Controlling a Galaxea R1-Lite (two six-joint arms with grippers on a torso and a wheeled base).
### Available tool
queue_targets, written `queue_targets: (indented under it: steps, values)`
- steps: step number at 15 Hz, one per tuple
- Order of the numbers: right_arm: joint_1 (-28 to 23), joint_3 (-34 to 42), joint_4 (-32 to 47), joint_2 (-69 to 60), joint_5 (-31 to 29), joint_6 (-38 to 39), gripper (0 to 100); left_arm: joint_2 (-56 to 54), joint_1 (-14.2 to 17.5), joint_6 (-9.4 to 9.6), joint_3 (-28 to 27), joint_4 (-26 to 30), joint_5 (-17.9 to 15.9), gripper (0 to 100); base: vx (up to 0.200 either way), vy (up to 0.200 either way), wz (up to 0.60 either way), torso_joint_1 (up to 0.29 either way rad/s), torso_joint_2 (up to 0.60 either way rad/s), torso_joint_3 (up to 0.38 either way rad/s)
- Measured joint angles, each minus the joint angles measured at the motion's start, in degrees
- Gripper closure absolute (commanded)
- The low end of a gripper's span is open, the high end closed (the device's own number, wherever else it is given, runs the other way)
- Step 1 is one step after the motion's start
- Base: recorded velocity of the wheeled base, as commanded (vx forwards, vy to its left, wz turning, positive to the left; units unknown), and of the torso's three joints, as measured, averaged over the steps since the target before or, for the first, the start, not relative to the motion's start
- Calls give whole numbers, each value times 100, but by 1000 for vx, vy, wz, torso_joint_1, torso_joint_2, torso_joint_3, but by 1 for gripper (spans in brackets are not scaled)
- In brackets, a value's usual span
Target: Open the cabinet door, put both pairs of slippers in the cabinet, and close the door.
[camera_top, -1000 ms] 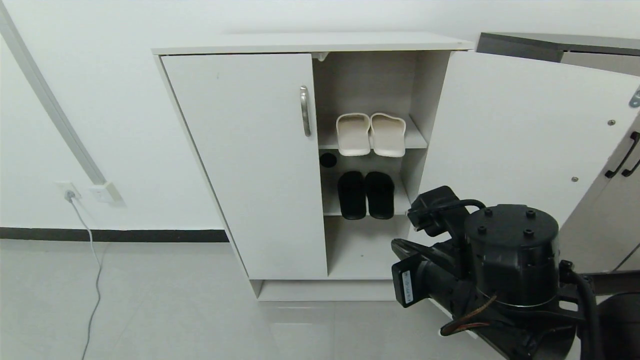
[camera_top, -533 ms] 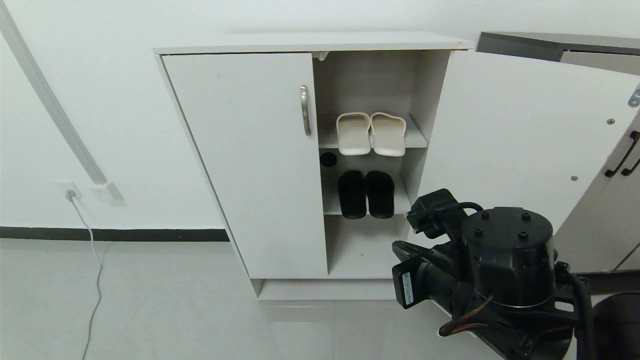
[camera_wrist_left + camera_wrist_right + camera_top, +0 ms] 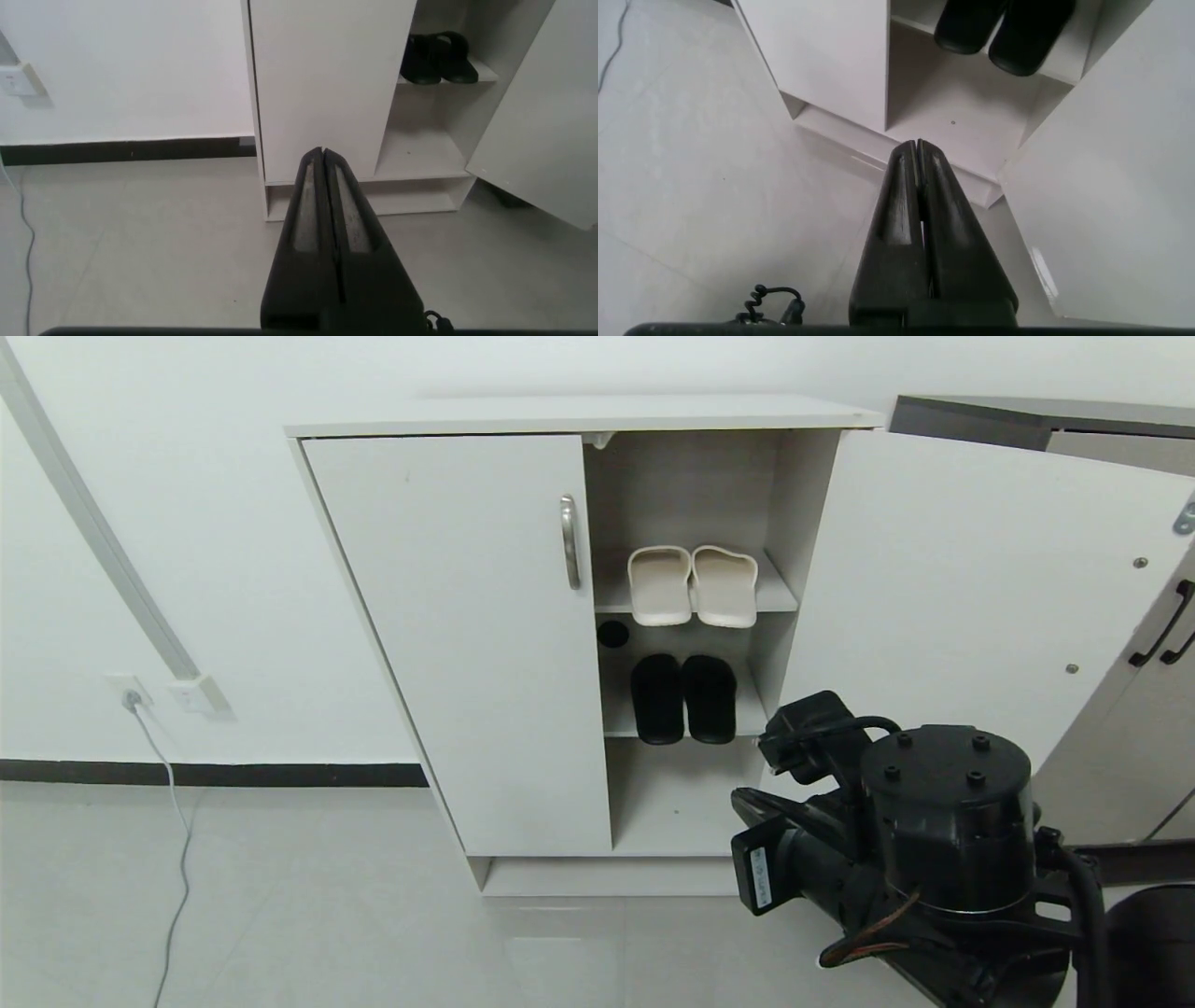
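Head view: the white, flat-panelled cabinet (image 3: 579, 415) stood with its right door (image 3: 980, 588) swung wide to the robot's right, long axis upright. The right arm (image 3: 943, 821) was in front of the door's lower part and was judged the nearer arm for closing it. The moulded cream slippers (image 3: 691, 586) lay on the upper shelf (image 3: 775, 597) and the matte black slippers (image 3: 683, 698) on the lower shelf (image 3: 747, 721). Left wrist view: the left tool (image 3: 321, 154) had its smooth dark fingers pressed together, empty, over the glossy floor (image 3: 140, 243), well apart from the cabinet. Right wrist view: the right tool (image 3: 918, 147), likewise together and empty, pointed at the cabinet's base, near the open door.
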Motion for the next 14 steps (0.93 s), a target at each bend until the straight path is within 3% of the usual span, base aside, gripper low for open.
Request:
queue_targets:
  steps: [3, 6, 14]
  values:
    - [0, 0, 9, 0, 0, 2, 100, 0, 0, 0, 0, 6, 0, 100, 0, 0, 0, 1, -41, -41]
    - [5, 0, 6, 2, 2, 2, 100, 0, 0, 0, 2, 12, 0, 100, 0, 0, 0, 4, -193, -321]
    - [-5, 0, 9, 15, -9, -6, 100, 0, 0, 0, 0, 1, 2, 100, 0, 0, 0, 81, -485, -356]
